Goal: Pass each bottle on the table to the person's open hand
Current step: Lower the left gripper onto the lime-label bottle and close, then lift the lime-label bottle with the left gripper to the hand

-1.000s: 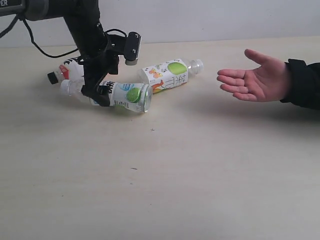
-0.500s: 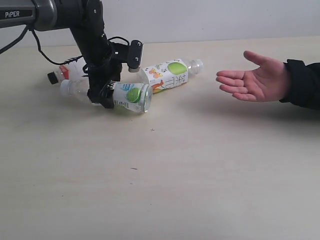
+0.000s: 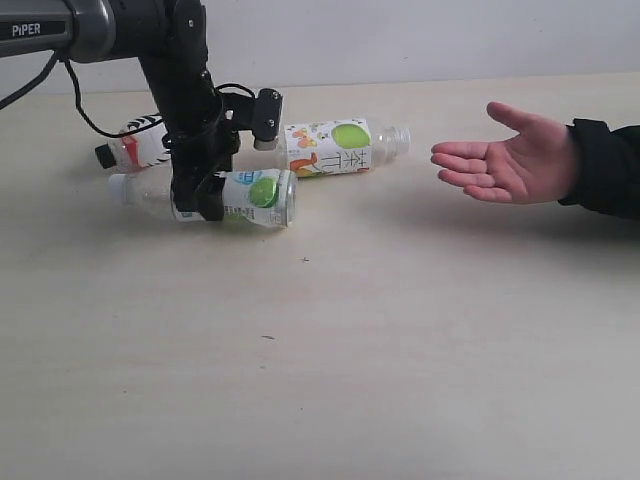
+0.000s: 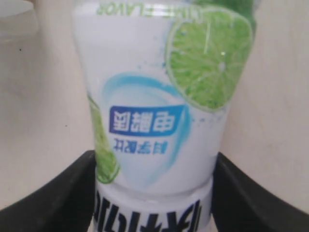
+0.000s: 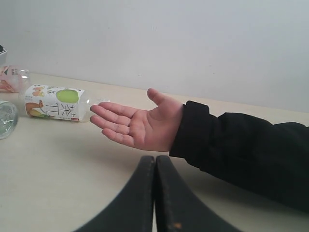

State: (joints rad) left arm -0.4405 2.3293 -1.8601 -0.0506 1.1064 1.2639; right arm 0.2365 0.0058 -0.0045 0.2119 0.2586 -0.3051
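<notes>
One clear lime-labelled plastic bottle was clamped in the black left gripper, grasp done imo, next up: carry it a little left, away from the bare open hand.

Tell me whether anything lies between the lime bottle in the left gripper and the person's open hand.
Nothing visible blocks it. The lime bottle, held in the left gripper, has bare table between it and the open hand. The green tea bottle lies just off that line, on its far side.
</notes>
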